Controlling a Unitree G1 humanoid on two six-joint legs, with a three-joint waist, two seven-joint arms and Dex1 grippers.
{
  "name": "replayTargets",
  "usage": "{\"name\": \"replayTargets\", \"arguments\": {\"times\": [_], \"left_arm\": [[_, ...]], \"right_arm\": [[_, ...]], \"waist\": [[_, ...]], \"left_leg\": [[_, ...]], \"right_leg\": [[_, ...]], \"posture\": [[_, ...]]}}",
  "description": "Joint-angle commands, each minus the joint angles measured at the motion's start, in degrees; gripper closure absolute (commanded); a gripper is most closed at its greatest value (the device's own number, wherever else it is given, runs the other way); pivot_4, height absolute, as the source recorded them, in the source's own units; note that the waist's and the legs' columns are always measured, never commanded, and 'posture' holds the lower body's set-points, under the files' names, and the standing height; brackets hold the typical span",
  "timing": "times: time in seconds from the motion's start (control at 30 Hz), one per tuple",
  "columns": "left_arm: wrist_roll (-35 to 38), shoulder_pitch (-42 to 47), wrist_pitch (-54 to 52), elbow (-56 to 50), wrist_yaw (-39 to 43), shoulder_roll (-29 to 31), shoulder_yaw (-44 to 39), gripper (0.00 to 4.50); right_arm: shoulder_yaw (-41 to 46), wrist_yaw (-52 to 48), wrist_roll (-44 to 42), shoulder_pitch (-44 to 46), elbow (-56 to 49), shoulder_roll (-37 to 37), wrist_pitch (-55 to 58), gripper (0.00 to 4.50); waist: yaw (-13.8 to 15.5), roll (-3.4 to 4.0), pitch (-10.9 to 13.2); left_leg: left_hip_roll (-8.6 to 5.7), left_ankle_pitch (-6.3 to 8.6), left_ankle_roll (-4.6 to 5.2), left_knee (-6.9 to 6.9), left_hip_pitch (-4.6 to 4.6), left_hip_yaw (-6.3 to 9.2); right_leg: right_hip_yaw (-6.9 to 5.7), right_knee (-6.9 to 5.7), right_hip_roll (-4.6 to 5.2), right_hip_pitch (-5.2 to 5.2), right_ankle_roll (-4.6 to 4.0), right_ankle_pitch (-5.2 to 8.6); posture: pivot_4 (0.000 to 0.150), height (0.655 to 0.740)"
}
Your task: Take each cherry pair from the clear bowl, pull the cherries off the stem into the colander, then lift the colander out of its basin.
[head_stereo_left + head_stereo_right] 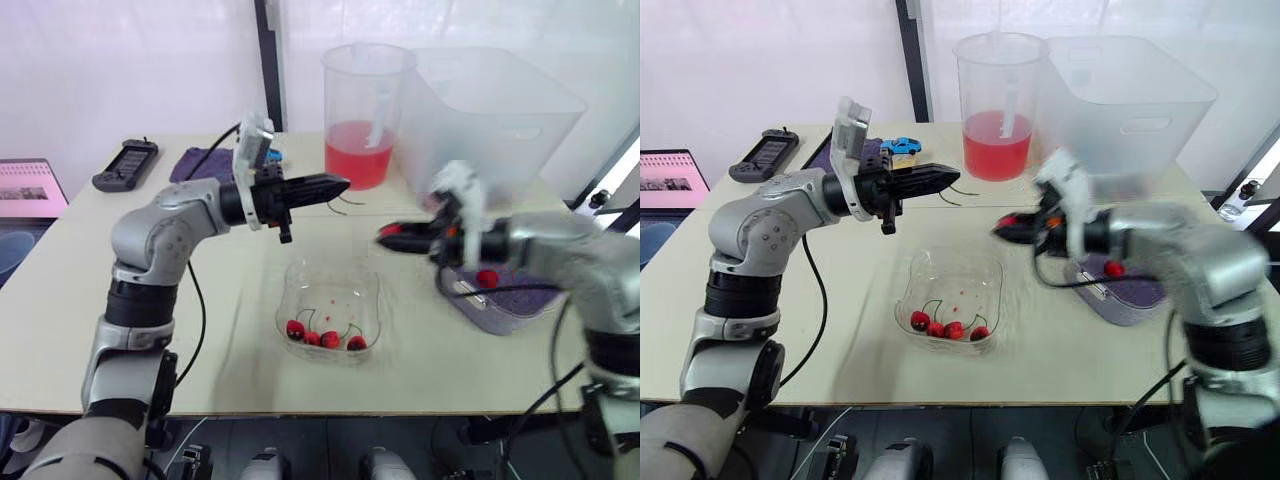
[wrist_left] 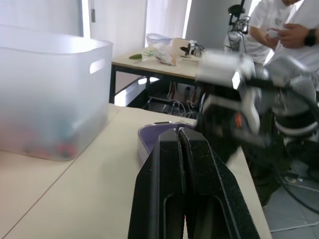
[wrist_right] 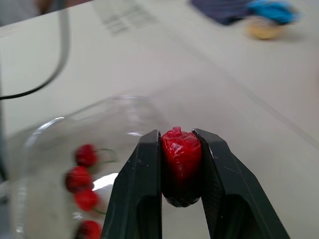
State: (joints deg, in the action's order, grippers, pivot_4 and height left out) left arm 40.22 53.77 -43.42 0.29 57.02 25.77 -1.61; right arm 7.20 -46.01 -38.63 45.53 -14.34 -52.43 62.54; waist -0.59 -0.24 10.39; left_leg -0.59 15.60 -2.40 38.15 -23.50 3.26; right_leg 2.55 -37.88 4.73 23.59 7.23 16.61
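Nearest sits the clear bowl [image 1: 372, 290], and well behind it stand the big white tub [image 1: 490, 110] and the smaller pitcher [image 1: 365, 100] with red liquid, while the purple colander [image 1: 505, 310] lies just to the right of the bowl with one cherry [image 1: 487, 278] inside. Above the bowl's far left side the left gripper [image 1: 340, 185] has its two fingers pressed together, and above its far right side the right gripper [image 1: 388, 237] is clamped on a red cherry [image 3: 181, 159]. Four cherries [image 1: 325, 337] rest inside the bowl, along its near wall.
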Motion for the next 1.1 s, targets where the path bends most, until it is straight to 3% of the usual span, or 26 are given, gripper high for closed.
{"name": "replayTargets", "arguments": {"times": [0.03,0.17,0.27,0.57,0.67,0.83,0.87,1.1], "left_arm": [[0.79,-0.07,1.06,-1.2,-0.33,0.17,-1.78,4.5],[0.7,-1.0,1.43,-1.46,-0.44,0.01,-1.73,4.5],[0.72,-1.54,1.55,-1.66,-0.79,-0.14,-1.76,4.5],[0.64,-2.72,1.65,-2.62,-1.19,-0.21,-1.32,4.5],[0.71,-3.0,1.71,-3.39,-1.04,-0.05,-1.2,4.5],[0.59,-3.28,1.73,-3.76,-0.99,0.17,-1.21,4.5],[0.56,-3.32,1.75,-3.8,-0.99,0.17,-1.18,4.5],[0.43,-3.55,1.87,-3.82,-1.14,-0.16,-0.9,4.5]], "right_arm": [[3.37,-3.46,3.67,2.17,5.62,-8.51,-3.88,3.55],[0.37,-9.73,10.56,-3.75,11.57,-19.46,-10.83,3.55],[-0.51,-12.37,13.41,-7.94,14.47,-22.96,-14.36,3.55],[-3.25,-10.97,18.26,-12.53,17.24,-19.7,-15.96,3.55],[-3.74,-10.19,19.26,-12.27,17.9,-18.54,-15.08,2.56],[-3.25,-10.62,19.85,-11.03,18.78,-18.86,-15.05,0.27],[-2.93,-10.65,19.85,-10.58,18.96,-18.97,-15.11,0.09],[0.45,-15.54,17.63,-7.57,20.67,-22.12,-15.39,0.09]], "waist": [[-0.09,0.0,0.0],[-0.32,0.0,0.0],[-0.55,0.01,0.0],[-0.35,0.01,0.0],[-0.24,0.01,0.0],[-0.14,0.02,0.01],[-0.18,0.02,0.01],[-0.18,0.02,0.01]], "left_leg": [[0.01,0.01,0.01,-0.03,0.0,-0.01],[0.06,0.05,0.08,-0.12,0.01,-0.03],[0.07,0.05,0.08,-0.09,0.02,-0.14],[0.09,0.04,0.07,-0.07,0.05,-0.17],[0.08,0.04,0.07,-0.06,0.05,-0.17],[0.07,0.04,0.06,-0.06,0.04,-0.16],[0.07,0.04,0.06,-0.06,0.04,-0.16],[0.07,0.04,0.06,-0.06,0.04,-0.16]], "right_leg": [[-0.02,0.03,-0.01,0.01,0.0,0.0],[-0.02,0.13,-0.07,0.0,0.0,0.0],[0.04,0.13,-0.06,0.01,0.0,0.0],[0.09,0.1,-0.06,0.02,0.0,0.0],[0.09,0.1,-0.06,0.02,0.0,0.0],[0.09,0.11,-0.04,0.0,0.0,0.0],[0.08,0.11,-0.05,0.0,0.0,0.0],[0.08,0.11,-0.05,0.01,0.0,0.0]], "posture": [[0.15,0.7337],[0.15,0.7337],[0.15,0.7337],[0.15,0.7337],[0.15,0.7337],[0.15,0.7337],[0.15,0.7337],[0.15,0.7337]]}}
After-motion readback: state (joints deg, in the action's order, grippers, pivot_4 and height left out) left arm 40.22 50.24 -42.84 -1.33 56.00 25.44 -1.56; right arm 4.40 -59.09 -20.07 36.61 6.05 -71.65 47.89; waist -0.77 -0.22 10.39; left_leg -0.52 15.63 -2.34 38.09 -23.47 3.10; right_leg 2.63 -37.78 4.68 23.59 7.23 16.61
